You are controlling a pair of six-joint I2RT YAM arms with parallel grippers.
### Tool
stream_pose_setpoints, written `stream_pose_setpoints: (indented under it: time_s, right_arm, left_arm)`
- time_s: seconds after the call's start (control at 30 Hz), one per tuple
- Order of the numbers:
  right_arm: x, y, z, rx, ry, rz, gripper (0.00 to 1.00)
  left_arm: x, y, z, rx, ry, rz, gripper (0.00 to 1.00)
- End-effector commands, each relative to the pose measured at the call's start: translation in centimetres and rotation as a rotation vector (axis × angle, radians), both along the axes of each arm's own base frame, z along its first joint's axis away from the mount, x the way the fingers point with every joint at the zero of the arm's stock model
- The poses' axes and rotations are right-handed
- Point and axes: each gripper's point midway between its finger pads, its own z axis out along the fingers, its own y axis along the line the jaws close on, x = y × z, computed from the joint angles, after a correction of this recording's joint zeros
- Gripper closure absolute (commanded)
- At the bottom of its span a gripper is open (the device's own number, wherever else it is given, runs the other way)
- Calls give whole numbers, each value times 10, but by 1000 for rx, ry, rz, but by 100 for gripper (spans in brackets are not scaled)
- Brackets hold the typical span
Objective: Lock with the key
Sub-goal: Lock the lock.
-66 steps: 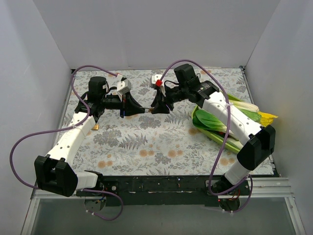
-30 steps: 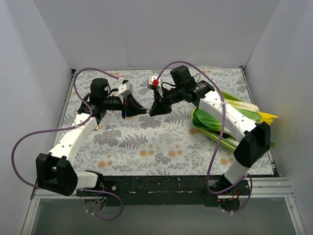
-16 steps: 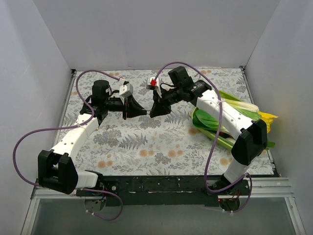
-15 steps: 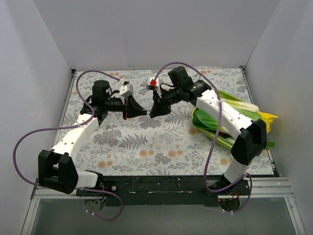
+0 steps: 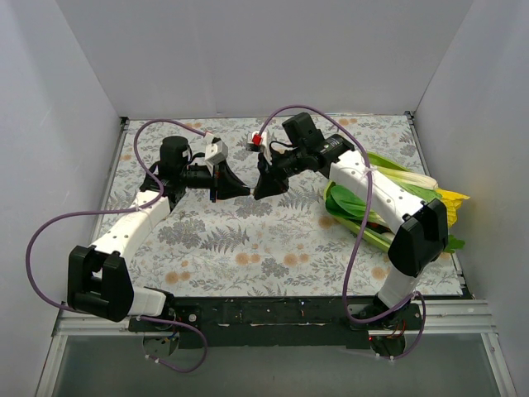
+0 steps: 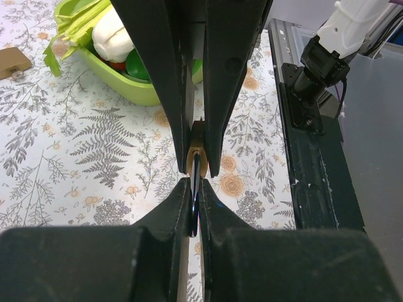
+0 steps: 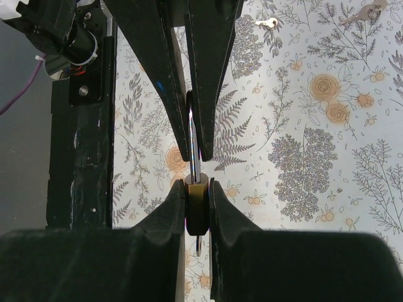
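My two grippers meet tip to tip above the middle of the flowered table. The left gripper (image 5: 242, 189) (image 6: 196, 182) is shut on a padlock's thin metal shackle (image 6: 196, 192), held edge-on. The right gripper (image 5: 261, 188) (image 7: 197, 187) is shut on the padlock's small brass body (image 7: 197, 206) (image 6: 196, 150). The shackle runs straight into the near face of the lock. A bit of the key (image 7: 198, 244) shows behind the lock body. In the top view the lock and key are mostly hidden by the fingers.
A green box of vegetables (image 6: 119, 69) and leafy greens (image 5: 388, 198) lie on the right of the table. Two spare keys (image 7: 269, 22) (image 7: 362, 12) and a small brass block (image 6: 12, 63) rest on the cloth. A black rail (image 5: 273, 310) lines the near edge.
Both arms have drawn closer together. The gap seen between the fingertips earlier has closed, and both grippers now hold the same lock.
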Motion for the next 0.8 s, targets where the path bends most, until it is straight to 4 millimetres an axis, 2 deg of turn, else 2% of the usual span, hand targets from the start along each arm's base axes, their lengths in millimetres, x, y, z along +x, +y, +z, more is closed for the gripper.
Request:
stream_pose_setpoints:
  time_s: [0.0,0.07,0.1,0.13,0.17,0.23,0.27,0.3,0.37,0.4,0.5,0.53,0.57,0.63,0.67,0.73,0.77]
  right_arm:
    - [-18,57,89,340,-217,153,99]
    - [-8,49,87,325,-225,99,99]
    - [0,42,74,299,-199,59,99]
    - [7,36,74,287,-204,6,99]
    - [14,32,72,284,-215,-23,99]
    - [30,14,58,256,-223,-107,99]
    - [36,11,59,268,-240,-131,99]
    - [43,4,57,266,-243,-158,99]
    - [48,0,50,259,-221,-191,99]
    - [52,-1,50,265,-217,-203,99]
    - [64,2,52,281,-203,-252,99]
    - [72,1,53,277,-214,-291,99]
    - [78,1,54,280,-203,-328,99]
    - [94,1,65,320,-249,-408,99]
    - [98,0,63,325,-246,-436,99]
    - [107,1,70,356,-247,-496,99]
    - [109,1,70,360,-253,-505,99]
  left_arm:
    - [-32,-31,0,-10,-3,-125,100]
    - [-18,-20,8,-24,23,-66,100]
    - [-14,-16,11,-29,83,-35,100]
    - [-7,-10,16,-37,92,-11,98]
    - [5,3,20,-45,102,34,93]
    - [22,23,29,-58,128,105,90]
    - [25,27,31,-61,136,120,89]
    - [30,31,34,-63,135,140,82]
    - [35,37,39,-65,143,167,76]
    - [37,38,41,-68,149,177,58]
    - [53,44,50,-101,234,280,28]
    - [63,52,54,-126,237,326,12]
    - [65,56,52,-166,394,378,6]
    - [77,66,57,-236,477,436,2]
    - [80,66,55,-278,635,475,2]
    - [97,73,42,-311,783,609,2]
    - [100,73,37,-323,832,626,2]
